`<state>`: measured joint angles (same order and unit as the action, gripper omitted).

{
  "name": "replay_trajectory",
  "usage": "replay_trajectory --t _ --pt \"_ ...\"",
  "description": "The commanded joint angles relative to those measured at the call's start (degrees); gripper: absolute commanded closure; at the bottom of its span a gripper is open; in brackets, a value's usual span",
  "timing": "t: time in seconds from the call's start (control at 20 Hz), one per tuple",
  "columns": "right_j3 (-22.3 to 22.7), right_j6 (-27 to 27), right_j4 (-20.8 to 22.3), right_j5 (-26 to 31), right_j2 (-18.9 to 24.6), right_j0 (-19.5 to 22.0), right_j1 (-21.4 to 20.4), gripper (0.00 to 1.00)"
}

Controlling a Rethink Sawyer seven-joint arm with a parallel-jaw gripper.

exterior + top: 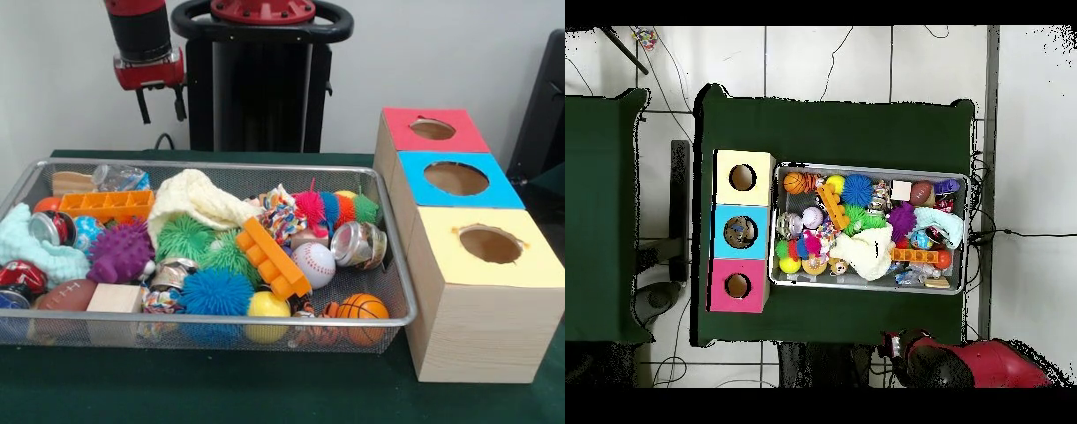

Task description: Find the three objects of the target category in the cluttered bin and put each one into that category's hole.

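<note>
Yellow box [490, 291] sitting nearest on green table [221, 389], blue box [455, 181] and red box [431, 131] lining up behind it, each showing round hole on top. Wire bin [388, 265] lying just beside boxes, holding clutter: basketball [362, 308], yellow ball [267, 306], blue spiky ball [216, 291] along near edge; baseball [314, 263], orange brick [272, 258], purple spiky ball [119, 253] further in. Gripper [161, 104] hanging beyond bin's far side, touching nothing; jaws standing apart, empty.
</note>
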<state>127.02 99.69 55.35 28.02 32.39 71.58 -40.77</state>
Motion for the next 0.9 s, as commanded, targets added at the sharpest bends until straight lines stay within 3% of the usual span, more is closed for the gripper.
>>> replay_trajectory --t 0.05,0.25,0.45,0.9 --pt "-8.3 13.5 4.1 -7.4 -8.7 -6.6 2.6 0.0" --pt "-18.0 6.5 1.5 -4.7 -7.4 -5.0 7.7 0.0" --pt "-22.9 2.1 -2.6 -1.6 -5.6 -4.0 9.2 0.0" --pt "-27.7 -1.4 -7.0 2.7 -4.3 -5.2 11.2 0.0"
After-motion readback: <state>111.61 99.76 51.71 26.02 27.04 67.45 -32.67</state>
